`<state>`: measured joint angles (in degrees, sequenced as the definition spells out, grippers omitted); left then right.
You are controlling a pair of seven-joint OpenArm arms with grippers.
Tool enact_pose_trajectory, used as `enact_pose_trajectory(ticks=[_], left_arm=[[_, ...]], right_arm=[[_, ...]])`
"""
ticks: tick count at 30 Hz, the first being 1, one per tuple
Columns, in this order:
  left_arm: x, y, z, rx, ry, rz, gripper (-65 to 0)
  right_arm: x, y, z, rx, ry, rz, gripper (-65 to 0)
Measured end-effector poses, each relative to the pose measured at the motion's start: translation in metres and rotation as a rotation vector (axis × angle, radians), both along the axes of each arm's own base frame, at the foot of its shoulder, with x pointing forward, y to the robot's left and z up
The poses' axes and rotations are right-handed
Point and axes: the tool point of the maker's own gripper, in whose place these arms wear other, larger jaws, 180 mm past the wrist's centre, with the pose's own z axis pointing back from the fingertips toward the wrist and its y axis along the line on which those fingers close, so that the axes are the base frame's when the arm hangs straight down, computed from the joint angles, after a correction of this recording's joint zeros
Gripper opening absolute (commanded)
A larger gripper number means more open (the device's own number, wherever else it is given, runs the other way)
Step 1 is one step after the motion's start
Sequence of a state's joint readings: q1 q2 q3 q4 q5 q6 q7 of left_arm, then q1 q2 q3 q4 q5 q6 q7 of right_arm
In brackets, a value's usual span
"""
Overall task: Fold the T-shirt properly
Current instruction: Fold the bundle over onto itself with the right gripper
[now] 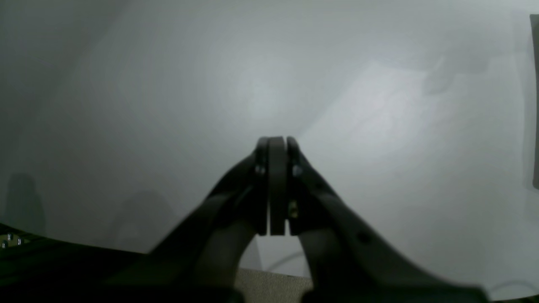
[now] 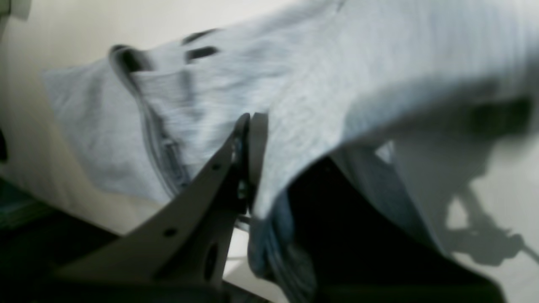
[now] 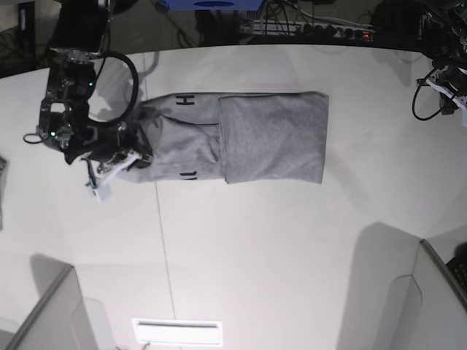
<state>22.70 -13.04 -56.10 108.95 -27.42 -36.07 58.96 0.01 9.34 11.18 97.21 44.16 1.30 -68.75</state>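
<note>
The heather-grey T-shirt lies flat across the middle of the white table. Its right part is folded over, plain side up. Black letters show on the left part. My right gripper is at the shirt's left end, shut on a lifted grey fold. In the right wrist view the gripper pinches the cloth, with the edge of the folded-over part to its left. In the left wrist view my left gripper is shut and empty above bare table. Its arm is at the far right edge.
Cables and a power strip run along the table's back edge. A white label lies at the front edge. Grey panels stand at the front left and front right. A dark object stands at the left wrist view's right edge.
</note>
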Motion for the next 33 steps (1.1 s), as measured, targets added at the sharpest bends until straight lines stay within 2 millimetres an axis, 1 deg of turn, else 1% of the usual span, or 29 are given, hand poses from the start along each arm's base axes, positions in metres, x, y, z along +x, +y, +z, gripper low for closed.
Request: enact_pose_trajectory(ticks=[2, 5, 7, 9, 10, 14, 17, 21, 23, 26, 28, 31, 33], left_arm=[[0.000, 0.000, 0.000, 0.000, 0.000, -0.001, -65.0], [0.002, 0.003, 0.003, 0.014, 0.006, -0.012, -65.0], [0.005, 0.004, 0.006, 0.021, -0.007, -0.017, -65.0], [0.002, 0.003, 0.003, 0.016, 0.009, -0.012, -65.0], [0.002, 0.003, 0.003, 0.015, 0.009, -0.012, -65.0], [0.003, 0.004, 0.001, 0.006, 0.006, -0.007, -65.0], [0.000, 0.006, -0.006, -0.009, 0.021, 0.003, -65.0], [-0.004, 0.008, -0.011, -0.019, 0.035, 0.015, -65.0], [-0.008, 0.012, -0.013, 0.010, 0.061, 0.021, -65.0], [-0.015, 0.020, -0.015, 0.056, 0.106, 0.036, -65.0], [-0.016, 0.022, -0.016, 0.066, 0.115, 0.040, -65.0], [-0.017, 0.023, -0.016, 0.074, 0.122, 0.042, -65.0], [-0.017, 0.023, -0.016, 0.074, 0.122, 0.042, -65.0]], right_arm=[[0.001, 0.004, 0.002, 0.006, -0.008, 0.007, -65.0], [-0.007, 0.008, -0.002, -0.010, 0.000, 0.011, -65.0], [-0.010, 0.021, 0.006, 0.017, -0.025, 0.021, -65.0], [-0.010, 0.036, 0.015, 0.055, -0.052, 0.033, -65.0], [-0.009, 0.041, 0.018, 0.070, -0.059, 0.033, -65.0], [-0.017, 0.055, 0.020, 0.055, -0.074, 0.077, -65.0], [-0.018, 0.077, 0.027, 0.082, -0.114, 0.118, -65.0], [-0.027, 0.108, 0.028, 0.128, -0.119, 0.169, -65.0], [-0.028, 0.115, 0.031, 0.125, -0.133, 0.193, -65.0], [-0.026, 0.133, 0.042, 0.141, -0.183, 0.224, -65.0], [-0.028, 0.146, 0.047, 0.168, -0.193, 0.242, -65.0], [-0.031, 0.159, 0.051, 0.192, -0.196, 0.269, -65.0], [-0.031, 0.164, 0.054, 0.197, -0.204, 0.276, -65.0]])
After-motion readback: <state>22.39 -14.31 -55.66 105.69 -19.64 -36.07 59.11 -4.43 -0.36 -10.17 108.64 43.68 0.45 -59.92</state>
